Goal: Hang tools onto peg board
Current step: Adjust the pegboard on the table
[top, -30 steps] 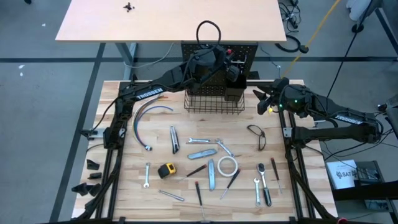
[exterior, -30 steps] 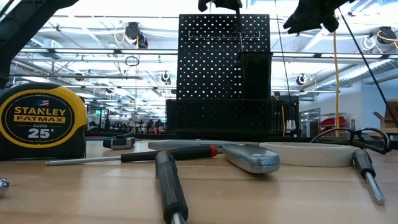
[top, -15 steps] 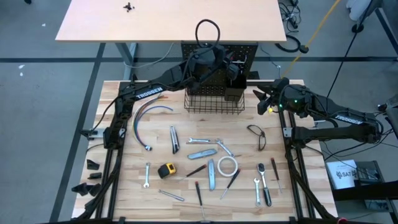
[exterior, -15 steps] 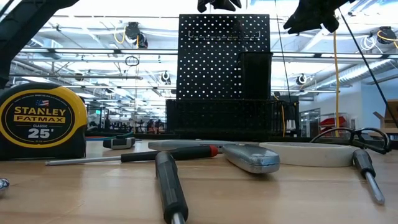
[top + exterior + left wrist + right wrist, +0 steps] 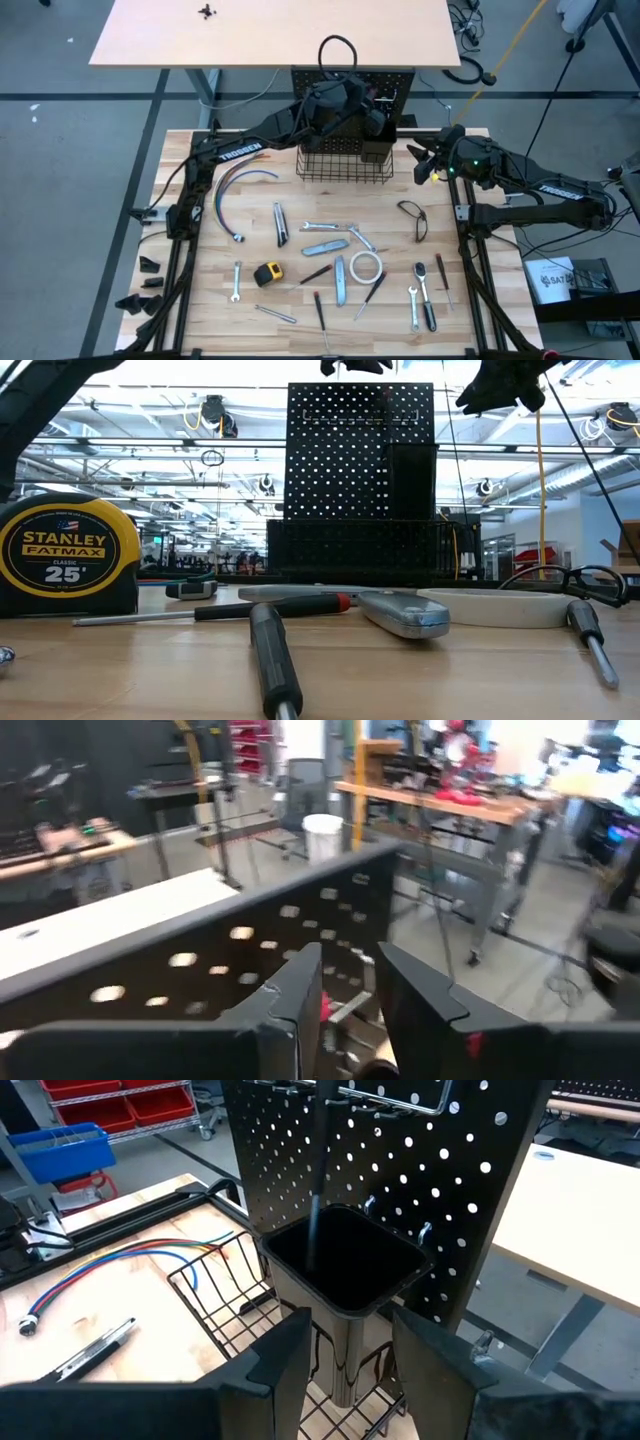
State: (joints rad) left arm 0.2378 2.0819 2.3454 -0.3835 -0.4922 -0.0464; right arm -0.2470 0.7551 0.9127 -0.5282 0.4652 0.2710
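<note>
The upright black perforated metal peg board point(image 5: 352, 78) stands as the target. Above its top edge hovers the left gripper point(image 5: 348, 982), fingers apart and empty, probably just after hanging something. Well in front of it, silver wrenches point(image 5: 327, 226) and the other tools lie unhung.

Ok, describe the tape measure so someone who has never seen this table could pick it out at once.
Start at the peg board standing at the far edge of the wooden table, then come toward the near edge on the left arm's side. The tape measure lies there, between a small silver wrench and a dark-handled screwdriver. It is the only chunky yellow-and-black block among slim metal tools.
</note>
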